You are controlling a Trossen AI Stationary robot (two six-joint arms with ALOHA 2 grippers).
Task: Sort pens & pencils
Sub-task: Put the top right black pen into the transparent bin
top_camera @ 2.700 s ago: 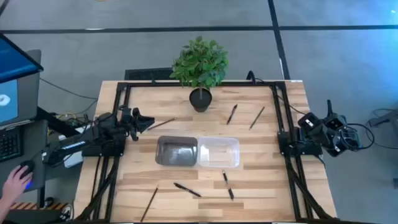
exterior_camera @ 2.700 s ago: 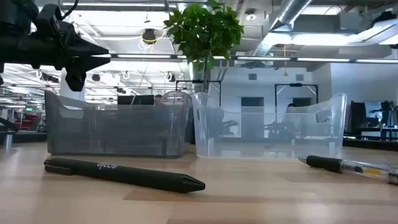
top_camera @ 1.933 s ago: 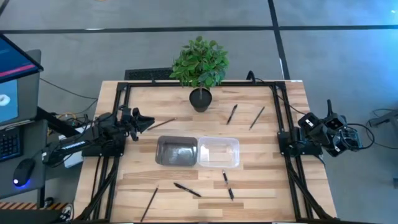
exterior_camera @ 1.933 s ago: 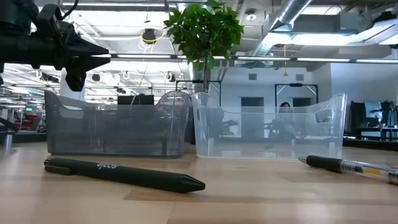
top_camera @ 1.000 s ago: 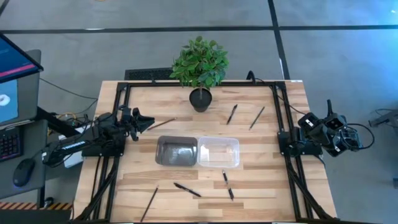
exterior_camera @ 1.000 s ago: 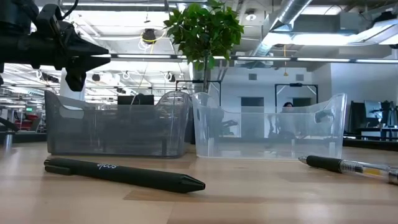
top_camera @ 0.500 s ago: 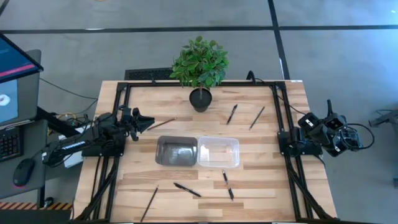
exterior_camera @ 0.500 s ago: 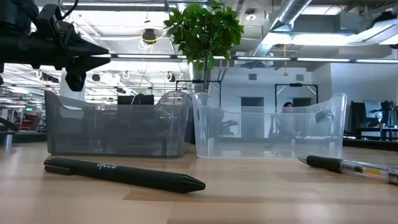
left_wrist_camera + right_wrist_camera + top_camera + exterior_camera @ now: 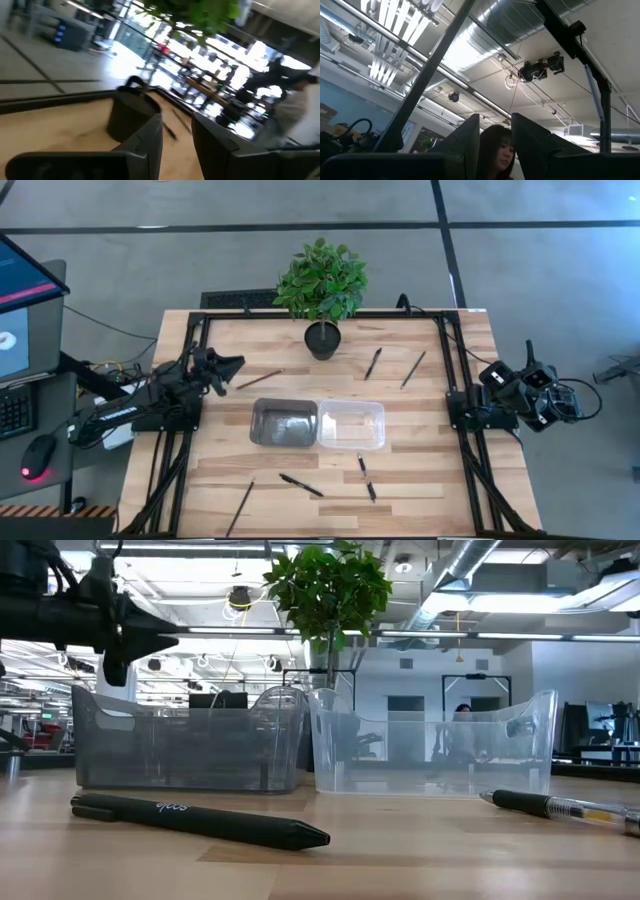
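Three black pens lie flat on the wooden table: one at the far right [image 9: 373, 363], two near the front edge [image 9: 300, 485] [image 9: 366, 478]. The thin brown pencils lie flat too: one [image 9: 262, 378] just off my left gripper, one at the far right [image 9: 413, 368], one at the front left [image 9: 240, 507]. My left gripper [image 9: 232, 364] hovers level at the table's left side, open and with nothing in it; its own view shows the gap [image 9: 177, 137]. My right gripper [image 9: 497, 375] is parked off the table's right edge, tipped upward, open and with nothing between its fingers [image 9: 495, 132].
A grey bin [image 9: 284, 423] and a clear bin [image 9: 351, 426] stand side by side mid-table. A potted plant [image 9: 322, 280] stands at the far edge in a dark pot [image 9: 323, 340]. A black metal frame [image 9: 440, 330] runs around the table. A person shows in the room behind.
My left gripper has swung its fingers a little toward the table's far edge while staying where it was. Pens, pencils and bins lie as before.
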